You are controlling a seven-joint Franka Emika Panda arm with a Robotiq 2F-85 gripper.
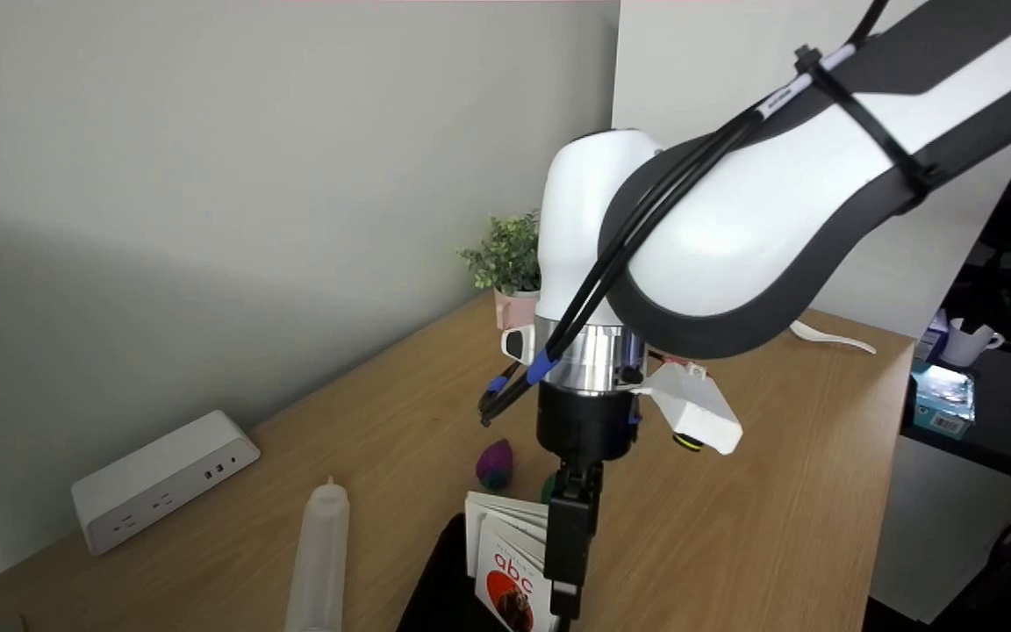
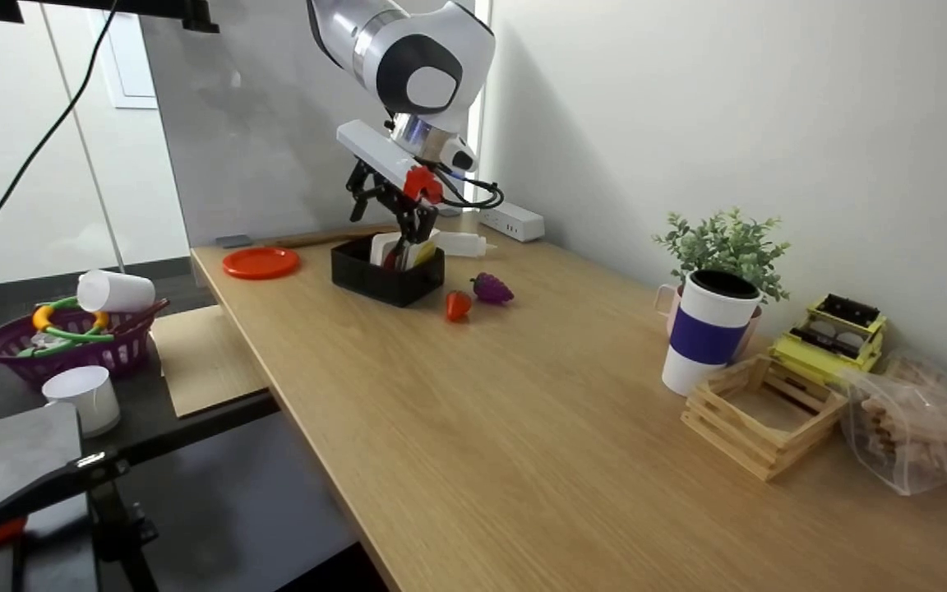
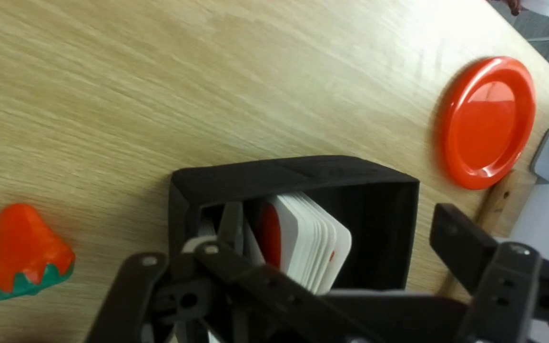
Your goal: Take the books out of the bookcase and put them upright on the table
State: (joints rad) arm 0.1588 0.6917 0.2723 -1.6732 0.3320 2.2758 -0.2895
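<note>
Books [image 1: 505, 562] in the black rack [image 2: 375, 282], none yet in the grasp

Item: books, several, white-edged; one cover marked "abc" over a red disc. Those I saw leaned in a loose fan inside the rack, which sat on the counter [image 2: 523, 411]. Exact count could not be made out.

Item: hand [image 3: 336, 221], one. Spread wide, nothing held. Inner finger [image 3: 231, 224] reached down inside the rack, apparently among the books; outer finger [image 2: 358, 207] hung higher than the rim in an exterior view and lay past the opposite wall in the wrist view. Whether the inner one touched a cover I could not tell.

Item: step, judged to be the grasp of a first book. Chief hindrance, to my eye: the wall, which might have caught the outer finger as the two drew together. Better to level the hand and narrow it until both fingers fitted within the walls, one each side of a chosen book. Page block looked stiff enough for a firm, flat squeeze; a pinch at a rounded corner would likely have let it swing. A straight, slow lift seemed best, lest neighbours came along.

Item: toy strawberry [image 3: 22, 257] and red plate [image 3: 486, 124], on opposite sides of the rack; both to be avoided when standing a book up.
</note>
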